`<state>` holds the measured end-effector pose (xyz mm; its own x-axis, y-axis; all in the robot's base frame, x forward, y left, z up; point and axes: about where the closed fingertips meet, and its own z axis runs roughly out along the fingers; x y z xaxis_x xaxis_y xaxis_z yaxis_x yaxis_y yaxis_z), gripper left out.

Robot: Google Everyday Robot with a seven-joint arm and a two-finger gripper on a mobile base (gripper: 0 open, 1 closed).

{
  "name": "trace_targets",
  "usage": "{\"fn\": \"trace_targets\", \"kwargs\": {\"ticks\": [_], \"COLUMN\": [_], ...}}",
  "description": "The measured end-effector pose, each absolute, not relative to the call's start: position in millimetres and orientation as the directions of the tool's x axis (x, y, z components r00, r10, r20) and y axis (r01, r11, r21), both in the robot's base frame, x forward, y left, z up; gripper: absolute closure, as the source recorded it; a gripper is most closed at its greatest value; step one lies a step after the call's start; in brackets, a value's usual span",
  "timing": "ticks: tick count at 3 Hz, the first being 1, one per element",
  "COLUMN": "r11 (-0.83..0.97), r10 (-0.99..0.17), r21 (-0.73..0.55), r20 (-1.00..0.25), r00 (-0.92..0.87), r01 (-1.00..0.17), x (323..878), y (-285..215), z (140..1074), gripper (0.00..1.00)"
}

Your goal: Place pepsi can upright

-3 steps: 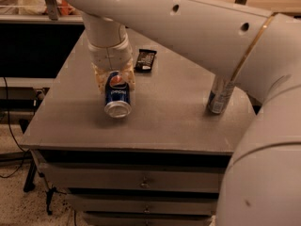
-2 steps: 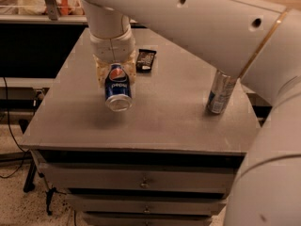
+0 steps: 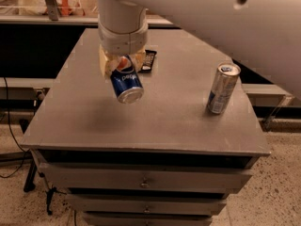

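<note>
1. Camera view: the gripper [image 3: 124,66] hangs over the left part of the grey cabinet top [image 3: 178,126], clenched on the upper end of the pepsi can [image 3: 126,84]. The can hangs tilted, clear of the surface, its silver end facing the near side.
2. I'd say it is held aloft to give it room to swing vertical before being set down.
3. The slim silver-and-blue can [image 3: 223,88] stands upright well to the right, out of the way. A flat black object [image 3: 148,60] lies just beyond the gripper.
4. A second ago the can sat lower, close to the top. Now it rides higher.
</note>
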<state>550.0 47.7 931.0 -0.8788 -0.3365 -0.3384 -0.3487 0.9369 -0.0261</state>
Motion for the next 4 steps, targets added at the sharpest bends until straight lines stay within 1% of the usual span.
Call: {"fn": "trace_targets", "kwargs": {"ticks": [1, 2, 3, 4], "r11": [0.865, 0.797, 0.724, 0.623], "r10": [-0.461, -0.511, -0.507, -0.502], "r21": [-0.03, 0.014, 0.119, 0.202], "r20": [-0.441, -0.515, -0.577, -0.638], "r00": [-0.77, -0.688, -0.641, -0.584], "r01": [-0.501, -0.603, -0.679, -0.756], "x": [543.1, 544.5, 548.1, 539.9], "y": [51.9, 52.9, 58.0, 70.2], "z": [945.2, 952.3, 951.8, 953.2], "gripper": [1.0, 1.0, 1.0, 1.0]}}
